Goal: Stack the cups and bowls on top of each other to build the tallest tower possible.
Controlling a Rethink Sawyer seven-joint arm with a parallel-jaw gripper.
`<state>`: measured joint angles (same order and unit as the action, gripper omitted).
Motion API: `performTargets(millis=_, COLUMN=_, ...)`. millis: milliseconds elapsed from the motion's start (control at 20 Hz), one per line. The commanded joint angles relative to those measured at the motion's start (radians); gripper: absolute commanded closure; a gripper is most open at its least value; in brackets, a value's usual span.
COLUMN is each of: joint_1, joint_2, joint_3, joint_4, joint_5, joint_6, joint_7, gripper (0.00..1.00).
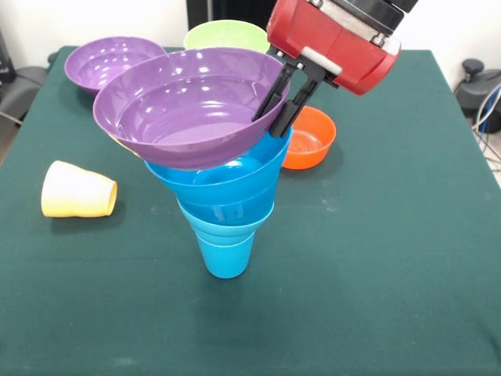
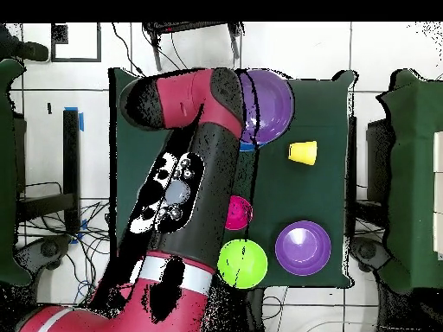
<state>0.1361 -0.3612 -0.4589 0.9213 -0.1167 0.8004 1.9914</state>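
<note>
Claw (image 1: pixel 275 111) pinched on the right rim of a large purple bowl (image 1: pixel 188 106), holding it tilted atop the tower (image 1: pixel 225 205) at desk (image 1: pixel 376 282) centre, probably mid-placement. Yellow cup (image 1: pixel 78 190) lies tipped left of tower. Orange bowl (image 1: pixel 313 139) partly hidden behind it; overhead, the arm (image 2: pixel 186 173) covers the tower.

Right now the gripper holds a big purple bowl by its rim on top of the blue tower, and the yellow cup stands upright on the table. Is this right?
Not quite. The front view shows the yellow cup lying on its side, not upright. The rest holds: the gripper clamps the rim of the big purple bowl, tilted on the blue tower.
</note>
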Motion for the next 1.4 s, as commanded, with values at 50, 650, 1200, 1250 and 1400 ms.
performTargets(millis=50, joint_1=-0.044, joint_2=-0.083, joint_3=0.141, joint_4=0.057, joint_5=-0.083, joint_6=0.158, joint_7=-0.374, gripper=1.0)
performTargets(millis=650, joint_1=-0.027, joint_2=-0.125, joint_3=0.167, joint_4=0.201, joint_5=-0.116, joint_6=0.053, joint_7=-0.29, gripper=1.0)
performTargets(millis=1200, joint_1=-0.017, joint_2=-0.115, joint_3=0.179, joint_4=0.202, joint_5=-0.146, joint_6=0.033, joint_7=-0.234, gripper=1.0)
performTargets(millis=1250, joint_1=-0.015, joint_2=-0.114, joint_3=0.179, joint_4=0.203, joint_5=-0.151, joint_6=0.031, joint_7=-0.228, gripper=1.0)
performTargets(millis=1400, joint_1=-0.013, joint_2=-0.115, joint_3=0.184, joint_4=0.207, joint_5=-0.16, joint_6=0.023, joint_7=-0.217, gripper=1.0)
